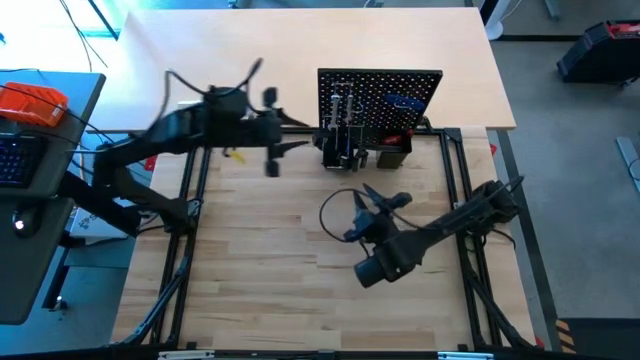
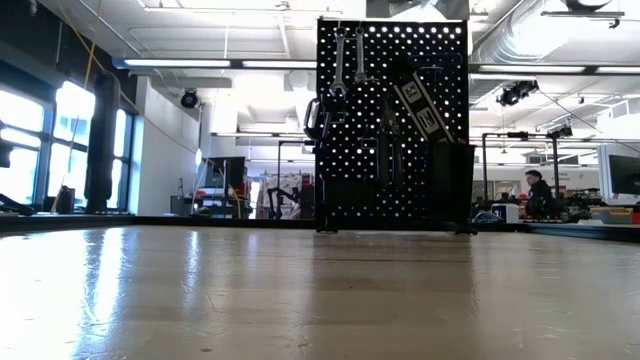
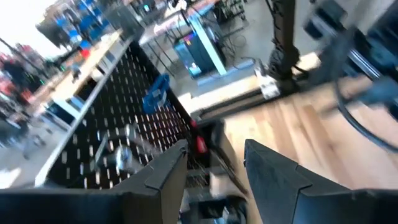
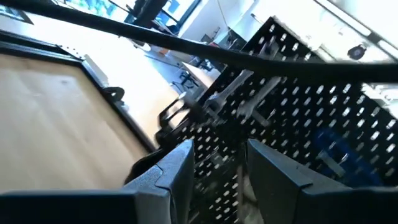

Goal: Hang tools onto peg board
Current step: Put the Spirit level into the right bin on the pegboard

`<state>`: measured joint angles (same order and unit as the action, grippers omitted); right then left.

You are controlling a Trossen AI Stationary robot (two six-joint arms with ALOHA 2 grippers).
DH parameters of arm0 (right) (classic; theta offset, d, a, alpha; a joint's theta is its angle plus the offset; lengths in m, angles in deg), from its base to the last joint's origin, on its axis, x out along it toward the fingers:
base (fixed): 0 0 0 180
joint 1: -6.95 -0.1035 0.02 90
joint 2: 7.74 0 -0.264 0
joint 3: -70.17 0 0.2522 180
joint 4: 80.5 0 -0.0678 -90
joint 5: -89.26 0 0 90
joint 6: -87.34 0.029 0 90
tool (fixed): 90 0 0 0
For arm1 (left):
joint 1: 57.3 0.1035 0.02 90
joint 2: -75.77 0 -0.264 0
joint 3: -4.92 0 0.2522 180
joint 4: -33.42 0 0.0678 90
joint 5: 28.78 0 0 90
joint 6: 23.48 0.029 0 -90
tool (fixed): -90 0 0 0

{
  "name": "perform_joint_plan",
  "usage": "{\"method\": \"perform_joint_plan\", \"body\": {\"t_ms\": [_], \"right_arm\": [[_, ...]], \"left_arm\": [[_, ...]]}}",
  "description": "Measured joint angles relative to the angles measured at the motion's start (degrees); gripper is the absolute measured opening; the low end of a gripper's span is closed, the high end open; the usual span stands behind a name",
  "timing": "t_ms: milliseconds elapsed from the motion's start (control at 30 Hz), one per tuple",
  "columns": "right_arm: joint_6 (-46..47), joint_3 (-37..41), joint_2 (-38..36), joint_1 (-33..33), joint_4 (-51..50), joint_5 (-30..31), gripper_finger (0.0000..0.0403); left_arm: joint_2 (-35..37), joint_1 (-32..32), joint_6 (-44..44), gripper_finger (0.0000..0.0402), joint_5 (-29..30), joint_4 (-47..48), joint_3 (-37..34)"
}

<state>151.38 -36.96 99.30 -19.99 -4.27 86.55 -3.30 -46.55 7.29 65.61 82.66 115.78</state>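
Observation:
The peg board (image 1: 380, 95) stands upright at the far middle of the table, with black holder boxes (image 1: 345, 150) at its base. On it hang silver wrenches (image 2: 346, 60) and a blue-handled tool (image 1: 403, 101); a black marked level leans in a holder box. My left gripper (image 1: 298, 148) is raised just left of the board and points toward it. It is open with nothing between its fingers (image 3: 214, 149). My right gripper (image 1: 372, 196) hovers over the table in front of the board. It faces the board and is also open and empty (image 4: 219, 149). Neither gripper shows in the low view.
Black frame rails (image 1: 455, 170) run along the table's sides. A dark cable loop (image 1: 335, 215) hangs by my right gripper. A small yellow thing (image 1: 235, 153) is attached to my left arm. Bare wood (image 1: 270, 270) fills the near half. A person (image 2: 540, 190) sits far off in the room.

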Motion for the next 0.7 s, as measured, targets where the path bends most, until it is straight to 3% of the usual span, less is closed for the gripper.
{"method": "perform_joint_plan", "body": {"t_ms": [233, 367, 500, 700], "right_arm": [[-20.8, -15.3, 0.0, 1.9, 0.0, -1.5, 0.0140], [-33.6, -23.9, -0.1, 3.9, 0.0, -6.6, 0.0140], [-45.6, -32.1, -0.3, 7.7, 0.0, -16.4, 0.0140], [-61.4, -41.6, -1.6, 14.2, 1.7, -36.1, 0.0140]], "left_arm": [[5.4, 0.0, -5.5, 0.0154, 0.0, 13.2, 0.0], [5.9, 0.0, -7.9, 0.0154, 0.0, 19.5, 0.0], [5.7, 0.0, -9.5, 0.0154, -0.2, 22.8, -0.8], [5.7, 0.0, -9.9, 0.0154, -0.8, 25.0, -4.2]]}}
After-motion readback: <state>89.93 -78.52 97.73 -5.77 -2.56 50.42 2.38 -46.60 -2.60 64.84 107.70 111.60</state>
